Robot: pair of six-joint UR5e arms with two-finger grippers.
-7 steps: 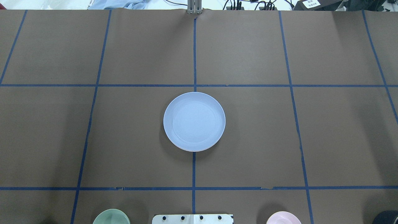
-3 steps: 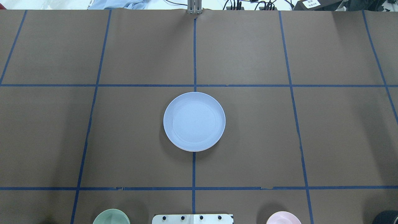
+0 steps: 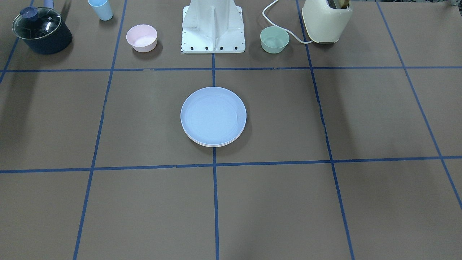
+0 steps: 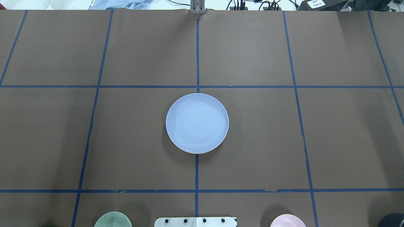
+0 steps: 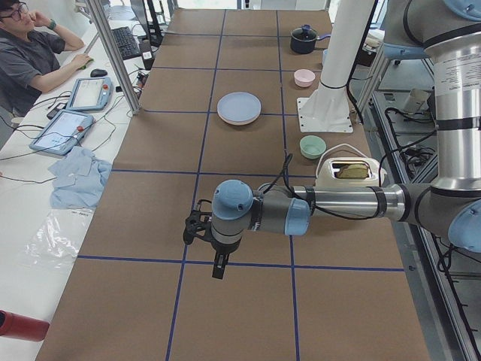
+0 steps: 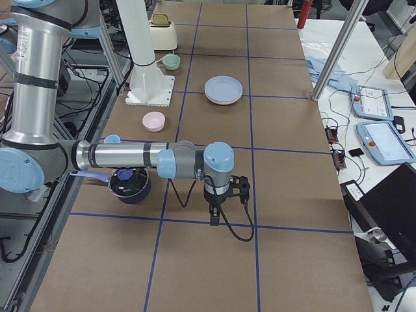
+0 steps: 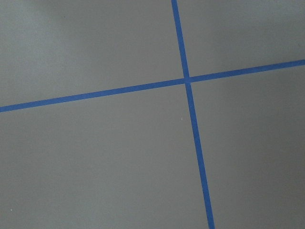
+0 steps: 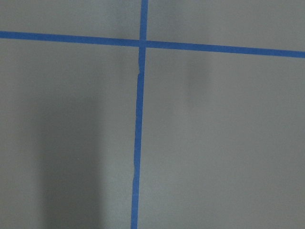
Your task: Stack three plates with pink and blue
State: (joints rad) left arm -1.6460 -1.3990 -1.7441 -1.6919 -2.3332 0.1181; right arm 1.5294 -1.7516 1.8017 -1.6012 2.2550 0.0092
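We see the blue plate (image 3: 213, 115) lying level on top of the stack at the middle of the worktop (image 3: 325, 202), right on the centre tape line. The pale rims of the plates under it (image 3: 213, 146) peek out on the side toward the operators' edge, though we cannot tell their colours apart there. Bare brown surface rings the stack on every side. The nearest other things all stand along the robot's edge: a pink bowl (image 3: 141, 37) and a green bowl (image 3: 274, 39) either side of the robot's base (image 3: 213, 27), a toaster (image 3: 326, 20) toward the left end, and a blue cup (image 3: 100, 9) and a lidded pot (image 3: 41, 30) near the right corner. The left arm (image 5: 338, 201) reaches out high over the left end of the worktop and the right arm (image 6: 123, 156) over the right end, both well apart from the stack. Their wrist views show only tape crossings. We cannot tell whether either arm's jaws are wide or narrow.
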